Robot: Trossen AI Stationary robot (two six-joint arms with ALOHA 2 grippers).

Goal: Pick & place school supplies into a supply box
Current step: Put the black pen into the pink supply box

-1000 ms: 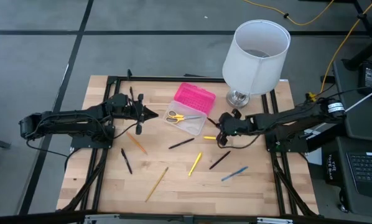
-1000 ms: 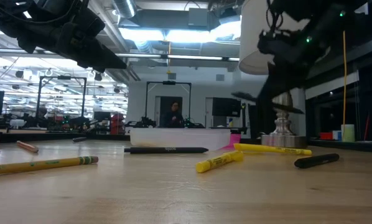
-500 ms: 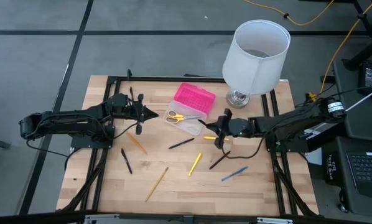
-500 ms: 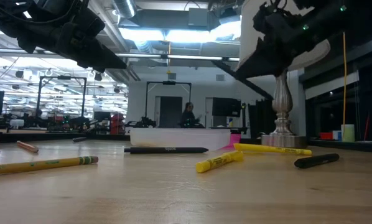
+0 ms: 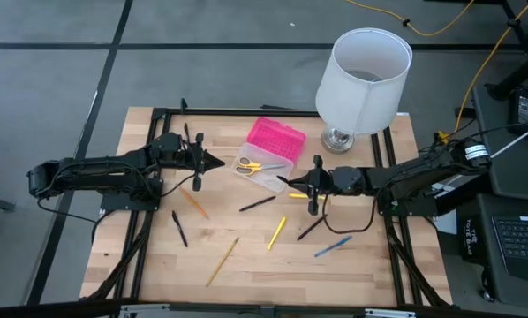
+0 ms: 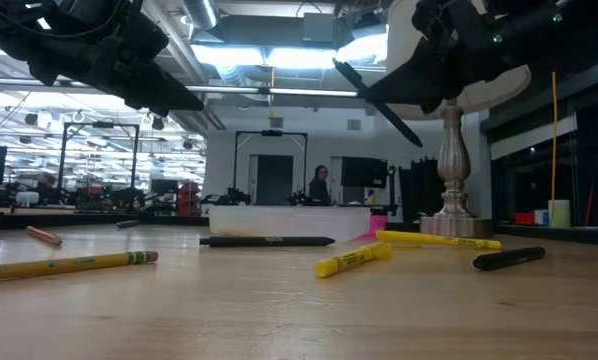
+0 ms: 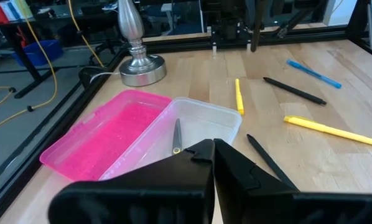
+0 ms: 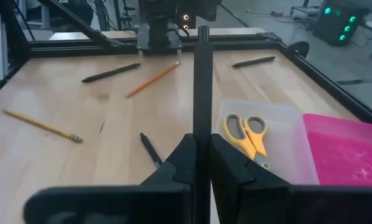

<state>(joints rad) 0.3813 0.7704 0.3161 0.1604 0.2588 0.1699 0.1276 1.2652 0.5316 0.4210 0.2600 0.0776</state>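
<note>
The supply box lies open at mid-table, its pink half [image 5: 278, 139] on the far side and its clear half [image 5: 266, 175] on the near side. Yellow-handled scissors [image 5: 254, 165] [image 8: 248, 138] lie in the clear half. My right gripper [image 5: 311, 184] [image 8: 201, 142] hovers just right of the box, shut on a black pen [image 6: 377, 102]. My left gripper [image 5: 213, 162] [image 7: 213, 144] waits shut, left of the box. Black pens [image 5: 257, 204] [image 5: 312, 228], a yellow marker [image 5: 276, 232], a blue pen [image 5: 332, 246] and pencils [image 5: 222, 261] [image 5: 194, 203] lie flat on the wood. My right gripper pinches the black pen's shaft [image 8: 202, 124] between its two fingers, reaching in level from the table's right. The pen runs on ahead of the fingers toward the box, lifted clear of the table. It is tilted, with the free end [image 6: 339, 66] highest.
A white lamp [image 5: 363, 78] stands on its silver foot [image 5: 338, 140] at the far right corner, close behind my right arm. A short yellow pen [image 5: 297, 195] lies under my right gripper. Another black pen [image 5: 179, 228] lies near the left side. Black frame rails edge the table.
My right gripper has risen with the black pen and edged toward the supply box. The pen has tipped from nearly level to a steep slant, its free end climbing. My left arm has kept still.
</note>
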